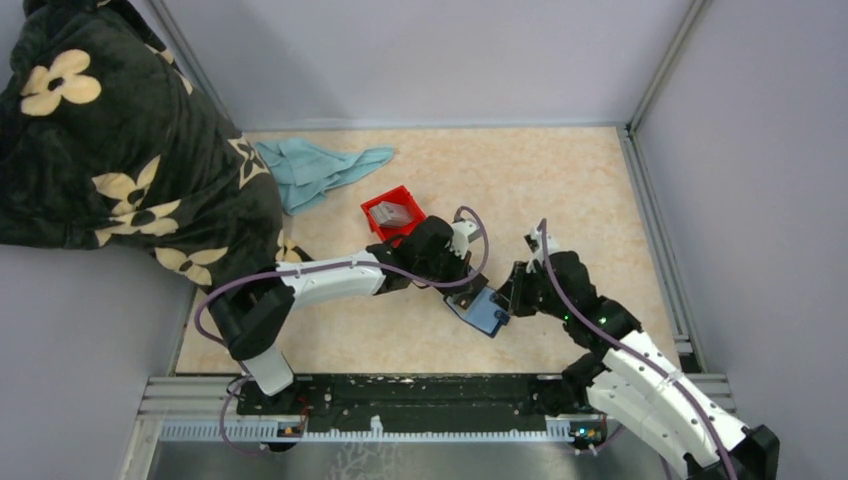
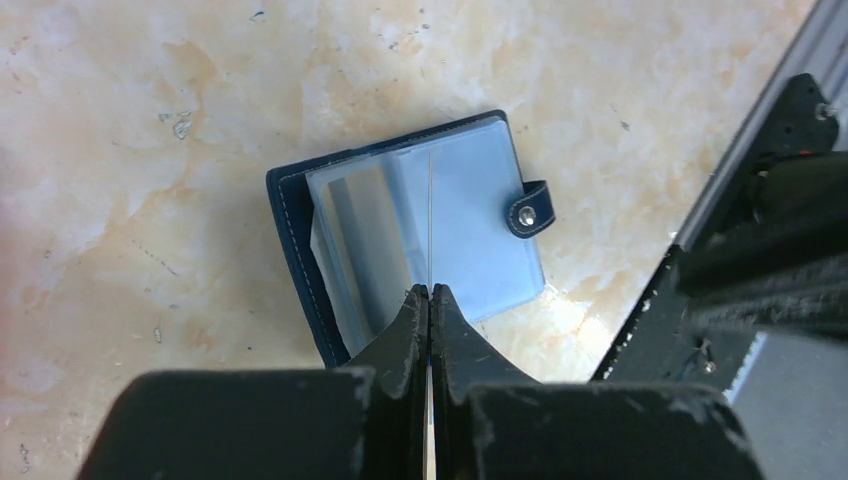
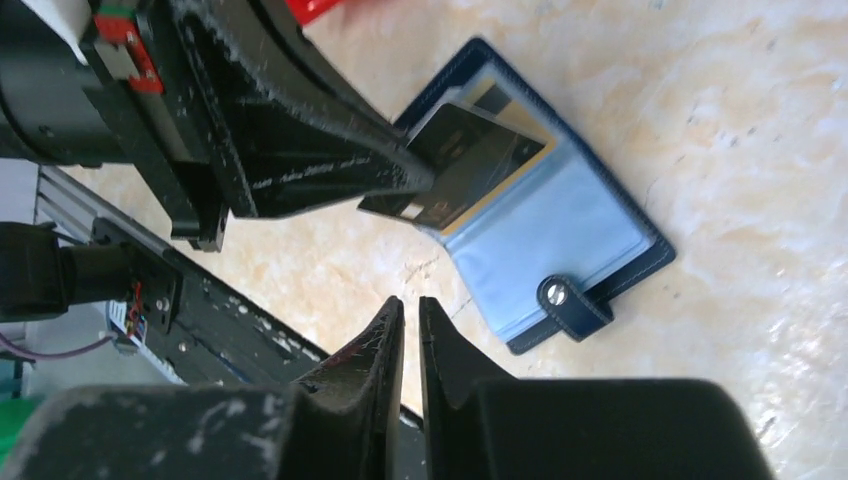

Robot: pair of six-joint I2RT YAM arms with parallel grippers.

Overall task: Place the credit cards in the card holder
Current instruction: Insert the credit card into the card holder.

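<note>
The card holder (image 1: 487, 312) lies open on the table, its light blue slotted inside up; it also shows in the left wrist view (image 2: 480, 230) and the right wrist view (image 3: 570, 225). My left gripper (image 2: 430, 290) is shut on a dark credit card (image 3: 465, 165). The card's far end sits at the holder's left slots, and it shows edge-on as a thin line (image 2: 430, 200). My right gripper (image 3: 410, 302) is nearly shut with a thin gap and empty, just right of the holder (image 1: 512, 292). More cards (image 1: 392, 214) lie in the red bin.
The red bin (image 1: 385, 197) stands just behind the left gripper. A teal cloth (image 1: 315, 168) lies at the back left, and a dark floral fabric (image 1: 110, 140) covers the left side. The black base rail (image 1: 400, 390) runs along the near edge.
</note>
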